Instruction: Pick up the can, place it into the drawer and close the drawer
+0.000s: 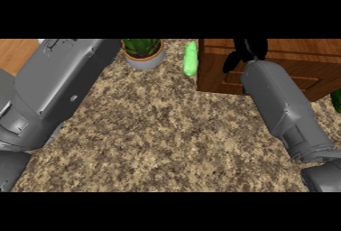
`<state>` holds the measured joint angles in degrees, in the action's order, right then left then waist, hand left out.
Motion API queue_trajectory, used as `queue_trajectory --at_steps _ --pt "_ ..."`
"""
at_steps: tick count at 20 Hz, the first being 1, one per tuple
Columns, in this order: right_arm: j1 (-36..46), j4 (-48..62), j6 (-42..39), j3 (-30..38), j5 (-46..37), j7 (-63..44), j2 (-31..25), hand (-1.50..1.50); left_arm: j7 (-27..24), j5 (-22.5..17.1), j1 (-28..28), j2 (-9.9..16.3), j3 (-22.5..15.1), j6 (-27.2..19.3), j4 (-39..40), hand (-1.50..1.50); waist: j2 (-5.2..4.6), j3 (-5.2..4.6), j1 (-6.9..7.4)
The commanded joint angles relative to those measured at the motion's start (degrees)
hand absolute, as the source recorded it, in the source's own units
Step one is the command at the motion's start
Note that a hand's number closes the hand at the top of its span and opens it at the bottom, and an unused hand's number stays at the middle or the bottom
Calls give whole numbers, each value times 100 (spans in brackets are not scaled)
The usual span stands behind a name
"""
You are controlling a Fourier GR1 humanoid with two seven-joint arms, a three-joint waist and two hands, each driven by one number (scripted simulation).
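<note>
can's nowhere we can pick out: no can shape on the counter (160, 131), and if our right hand (243, 52) has it, the fingers hide it. that hand is up over the wooden drawer unit (293, 58) at top right, black fingers pointing away towards the top edge, tips out of view, one darker finger hanging lower on the left side. whether they're wrapped round sth or just bent, we can't tell from this angle.

what could go wrong, imo:
- if the can is in that hand, letting go w/ the hand this near the unit's left front corner could put it on the edge or outside instead of in the drawer.
- we can't see how far the drawer is open, so a push to close it could catch the can or our own fingers.
- the green bottle-like thing (191, 58) stands just beside the unit's left face; a sideways swing of the right forearm (283, 106) could knock it, and the potted plant (143, 52) is near too.

right forearm runs from lower right up to the unit, wrist bent fwd. left forearm (57, 85) lies along the left side, its hand out of view.
</note>
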<state>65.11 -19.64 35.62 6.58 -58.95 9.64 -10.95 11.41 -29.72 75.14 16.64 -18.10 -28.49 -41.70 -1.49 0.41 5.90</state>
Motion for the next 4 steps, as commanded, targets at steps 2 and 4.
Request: queue_trajectory --at_steps 2,4 --pt "332 -123 148 480 558 466 106 -150 197 -66 -391 355 73 96 -494 -150 82 -31 39" --pt "595 -60 105 534 558 354 131 -150 270 -33 -375 385 30 105 -627 -150 64 -32 86"
